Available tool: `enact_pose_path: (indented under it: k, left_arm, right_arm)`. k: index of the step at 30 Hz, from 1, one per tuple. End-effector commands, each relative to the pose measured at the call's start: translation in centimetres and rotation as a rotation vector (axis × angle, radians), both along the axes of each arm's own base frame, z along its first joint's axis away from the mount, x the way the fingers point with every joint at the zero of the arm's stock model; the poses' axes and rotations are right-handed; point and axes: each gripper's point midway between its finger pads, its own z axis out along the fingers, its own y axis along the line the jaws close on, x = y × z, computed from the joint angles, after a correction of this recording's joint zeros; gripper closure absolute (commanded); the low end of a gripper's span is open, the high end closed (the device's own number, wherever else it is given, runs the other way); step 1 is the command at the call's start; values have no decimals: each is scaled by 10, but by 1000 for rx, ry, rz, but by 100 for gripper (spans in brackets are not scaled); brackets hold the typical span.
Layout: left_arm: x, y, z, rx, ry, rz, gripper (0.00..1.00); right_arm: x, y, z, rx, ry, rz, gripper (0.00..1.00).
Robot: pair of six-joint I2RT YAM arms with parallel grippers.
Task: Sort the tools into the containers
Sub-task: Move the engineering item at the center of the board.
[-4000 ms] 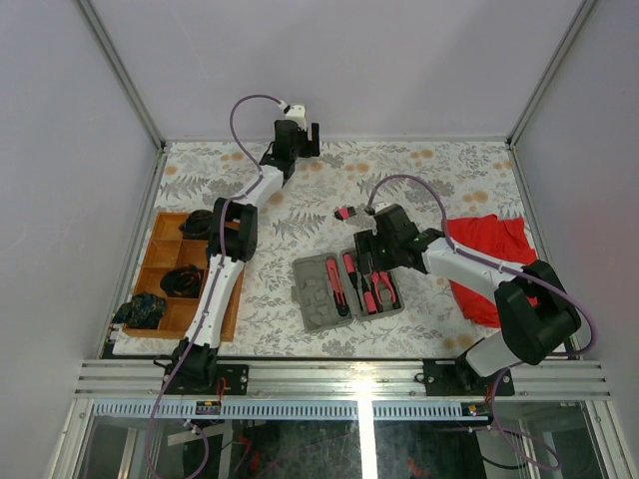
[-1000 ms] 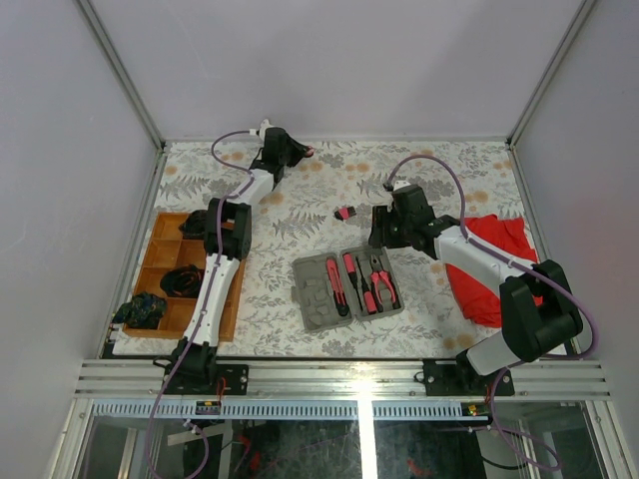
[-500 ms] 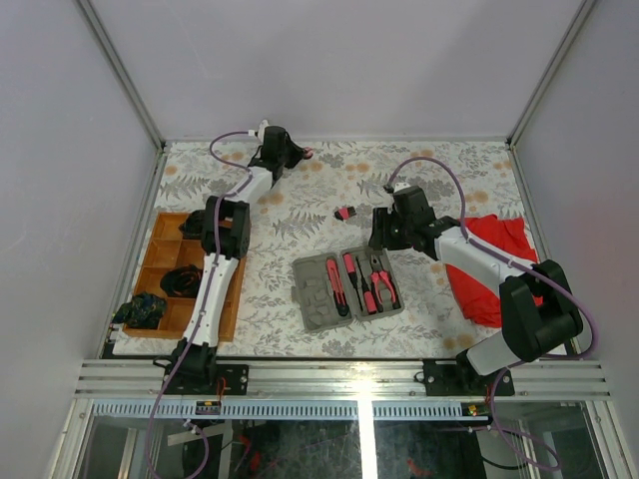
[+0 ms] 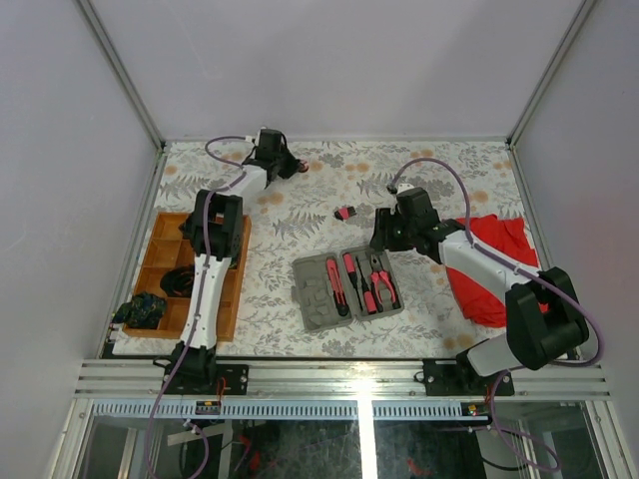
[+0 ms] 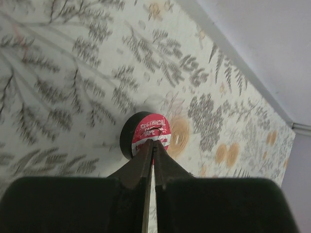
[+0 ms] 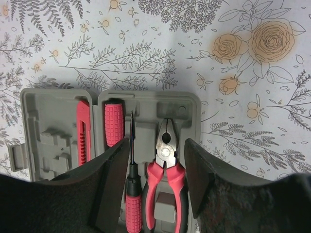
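Left gripper (image 5: 153, 144) pinched shut, empty, tape roll (image 5: 146, 130) just past its tips; right gripper (image 6: 155, 146) half open, empty, pliers (image 6: 165, 167) in a case (image 6: 53, 111) beneath.

light: bright, even | shadows: soft | left wrist view: left side blurred

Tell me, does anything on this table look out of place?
A small pink-and-black tool lies loose beyond the grey case, and a roll of electrical tape sits alone by the far edge. A red cloth lies crumpled on the right.
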Motion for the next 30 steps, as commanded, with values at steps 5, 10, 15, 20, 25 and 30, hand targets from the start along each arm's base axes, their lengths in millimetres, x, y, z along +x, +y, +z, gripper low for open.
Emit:
enact_pose_path:
  k: [5, 10, 15, 20, 25, 30]
  left_arm:
    - [-84, 5, -27, 101, 198, -100, 100]
    - [-130, 4, -32, 123, 252, -123, 100]
    - [-176, -14, -30, 134, 276, -176, 100]
    - [-224, -44, -16, 181, 270, -248, 100]
    - [-250, -59, 25, 246, 192, -279, 100]
    - [-257, -50, 69, 278, 110, -262, 100]
  right_arm:
    - [-5, 5, 30, 91, -56, 0, 45]
    - [-16, 2, 41, 114, -68, -3, 45]
    - [-30, -3, 48, 136, -71, -14, 44]
    - [-44, -11, 51, 145, -82, -31, 43]
    - [-51, -23, 55, 118, -113, -55, 36]
    - [-47, -33, 59, 75, -152, -76, 27]
